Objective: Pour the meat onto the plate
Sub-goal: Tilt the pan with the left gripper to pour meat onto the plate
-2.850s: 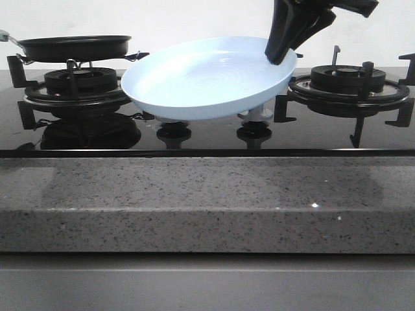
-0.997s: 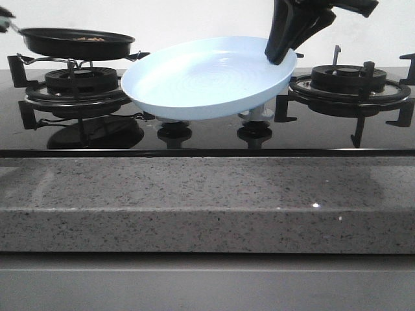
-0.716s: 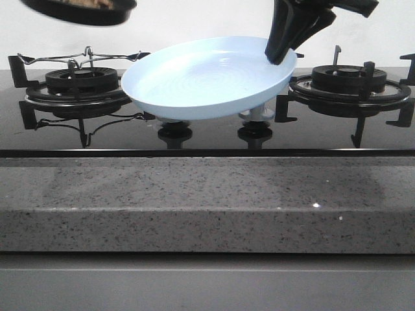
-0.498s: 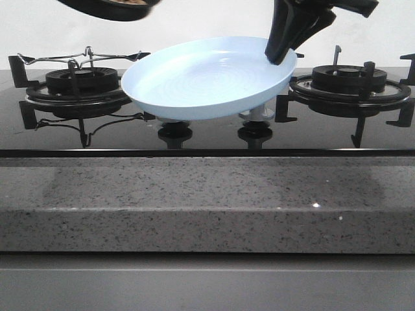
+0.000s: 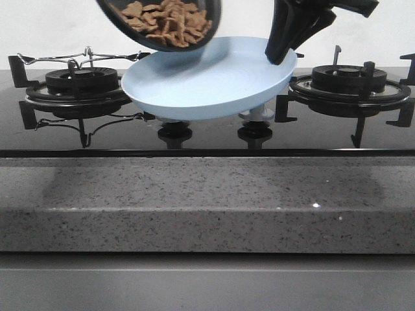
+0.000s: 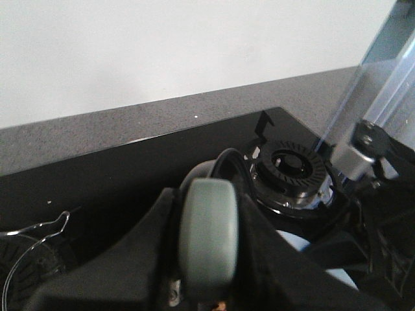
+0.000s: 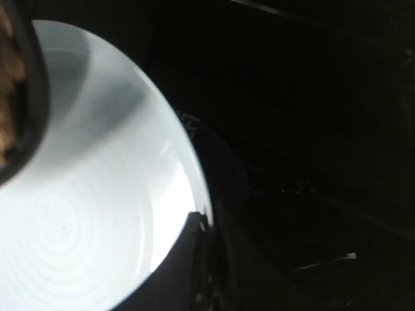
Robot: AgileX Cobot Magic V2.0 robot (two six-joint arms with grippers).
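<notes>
The meat (image 5: 167, 18) lies in a heap of small brown pieces inside the black frying pan (image 5: 162, 40). You can see the pan tipped toward you, up in the air, right above the far left side of the plate (image 5: 194, 87). No meat is on the plate yet.

Your right gripper (image 5: 280, 57) holds the pale blue plate by its right rim, with its dark fingers (image 5: 288, 32) pinching the edge from above. The plate is lifted off the black stove (image 5: 207, 133) and tilts a little, with the side away from those fingers lower. In the right wrist view, the plate (image 7: 97, 214) fills the space just past the fingers, and the pan's dark rim (image 7: 29, 103) with a bit of brown meat (image 7: 8, 123) hangs over its far side.

In the left wrist view, your left gripper (image 6: 207, 285) is closed around the pan's gray-green handle (image 6: 206, 230), which sits between the fingers. The right burner (image 6: 290, 173) is beyond them.
</notes>
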